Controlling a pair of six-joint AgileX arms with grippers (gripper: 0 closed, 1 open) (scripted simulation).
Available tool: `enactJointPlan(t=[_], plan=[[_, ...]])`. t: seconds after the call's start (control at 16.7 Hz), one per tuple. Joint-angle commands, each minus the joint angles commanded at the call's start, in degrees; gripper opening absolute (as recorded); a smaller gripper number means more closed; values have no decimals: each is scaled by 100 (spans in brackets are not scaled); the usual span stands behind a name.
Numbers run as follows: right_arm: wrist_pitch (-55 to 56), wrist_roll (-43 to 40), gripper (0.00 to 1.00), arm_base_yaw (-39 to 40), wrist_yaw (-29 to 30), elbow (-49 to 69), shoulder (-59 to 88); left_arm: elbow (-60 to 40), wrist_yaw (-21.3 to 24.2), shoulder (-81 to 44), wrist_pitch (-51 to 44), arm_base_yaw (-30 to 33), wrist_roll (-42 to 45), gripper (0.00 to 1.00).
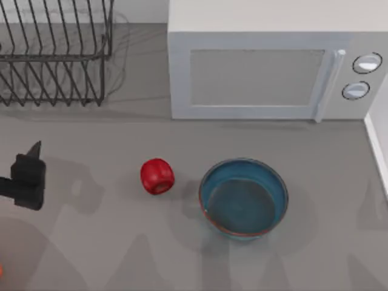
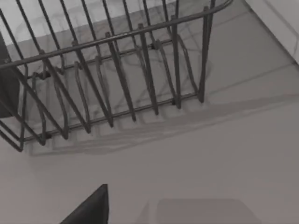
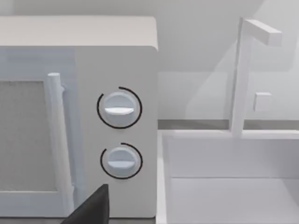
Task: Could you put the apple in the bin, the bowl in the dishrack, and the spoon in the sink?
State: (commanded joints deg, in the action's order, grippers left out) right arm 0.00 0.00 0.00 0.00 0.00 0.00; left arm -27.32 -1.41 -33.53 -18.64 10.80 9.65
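Observation:
The red apple (image 1: 157,176) lies on the grey counter, left of the teal-blue bowl (image 1: 244,197), which stands upright with nothing in it. The black wire dishrack (image 1: 54,54) sits at the back left and looms close in the left wrist view (image 2: 112,84). My left gripper (image 1: 29,174) hovers at the left edge, well left of the apple and in front of the dishrack. A dark part of my right gripper (image 3: 91,209) points toward the microwave's dials and the white sink (image 3: 224,154). The spoon and the bin are out of view.
A white microwave (image 1: 267,66) stands at the back, behind the apple and bowl. The sink's white rim (image 1: 377,145) borders the counter at the right, and a white faucet (image 3: 238,74) rises behind it. Open counter lies between my left gripper and the apple.

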Motion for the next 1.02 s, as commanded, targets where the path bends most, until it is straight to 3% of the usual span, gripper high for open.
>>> enactJointPlan(t=[0.66, 1.02], plan=[[0, 0, 100, 0, 0, 0, 0, -4915, -163, -6043, -3467, 1726, 1535, 100], [0, 0, 100, 0, 0, 0, 0, -6742, -195, -8398, -4760, 2289, 2028, 100]])
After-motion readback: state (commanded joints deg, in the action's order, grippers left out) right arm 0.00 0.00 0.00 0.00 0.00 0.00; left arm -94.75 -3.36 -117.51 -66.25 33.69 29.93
